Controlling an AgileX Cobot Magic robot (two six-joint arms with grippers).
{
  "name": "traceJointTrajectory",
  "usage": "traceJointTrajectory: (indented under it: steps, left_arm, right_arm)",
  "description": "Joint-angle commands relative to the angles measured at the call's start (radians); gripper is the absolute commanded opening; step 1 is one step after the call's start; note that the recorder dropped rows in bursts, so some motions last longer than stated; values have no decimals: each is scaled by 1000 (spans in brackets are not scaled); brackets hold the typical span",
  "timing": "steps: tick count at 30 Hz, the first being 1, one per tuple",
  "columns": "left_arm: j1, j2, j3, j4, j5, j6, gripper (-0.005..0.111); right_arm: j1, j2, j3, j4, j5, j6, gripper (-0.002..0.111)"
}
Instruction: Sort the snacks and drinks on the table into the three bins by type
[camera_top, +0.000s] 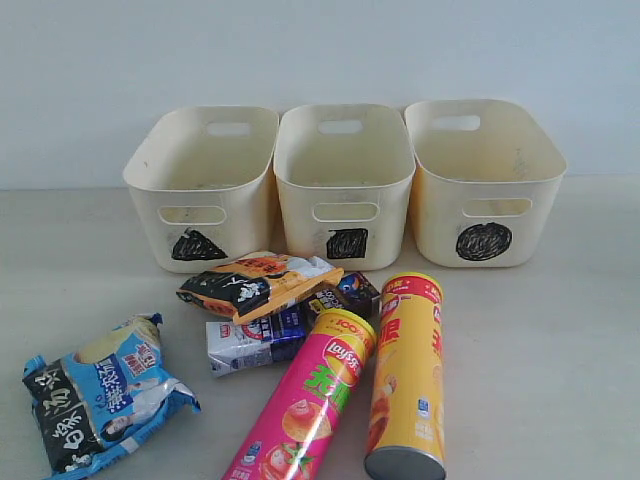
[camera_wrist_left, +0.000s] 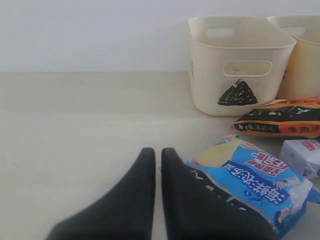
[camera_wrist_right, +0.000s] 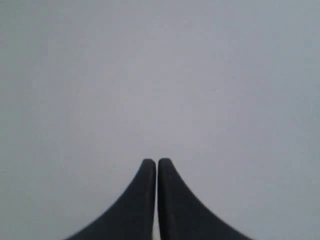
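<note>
Three cream bins stand in a row at the back: triangle bin, square bin, circle bin. In front lie the orange-black bag, the blue-and-white carton, the dark purple carton, the pink tube and the yellow-orange tube. The blue-white-black bag lies at the front left. Neither gripper shows in the exterior view. My left gripper is shut and empty, well short of the blue bag and above the table. My right gripper is shut, facing a blank grey surface.
The left wrist view also shows the triangle bin, the orange-black bag and the carton. A pale wall rises behind the bins. Bare tabletop lies to the right of the tubes.
</note>
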Motion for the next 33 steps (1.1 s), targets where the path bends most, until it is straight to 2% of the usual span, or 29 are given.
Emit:
traceJointTrajectory:
  steps: [1, 5, 13, 16, 19, 22, 24, 27, 32, 33]
  left_arm:
    - [3, -4, -3, -1, -8, -6, 4]
    - [3, -4, -3, -1, -8, -6, 4]
    - [3, -4, -3, -1, -8, -6, 4]
    - [3, -4, -3, -1, -8, -6, 4]
    - [3, -4, -3, -1, -8, -6, 4]
    - [3, -4, -3, -1, -8, -6, 4]
    - [3, -4, -3, -1, -8, -6, 4]
    - [3, -4, -3, -1, -8, -6, 4]
    - [3, -4, -3, -1, -8, -6, 4]
    - [3, -4, -3, -1, -8, -6, 4]
  right_arm:
    - [1, 243, -158, -253, 84, 164, 0]
    - [1, 447, -256, -565, 111, 391, 0]
    - [1, 829, -416, -1206, -3, 810, 0]
    - [1, 925, -471, -1437, 107, 865, 0]
    - [1, 950, -473, -1540, 377, 824, 0]
    - [1, 952, -473, -1535, 633, 728, 0]
    - [1, 952, -473, -1514, 730, 703, 0]
    - [1, 952, -473, -1335, 815, 543, 0]
    - [0, 953, -475, -755, 827, -89, 0]
    - [0, 953, -491, -472, 826, -346, 0]
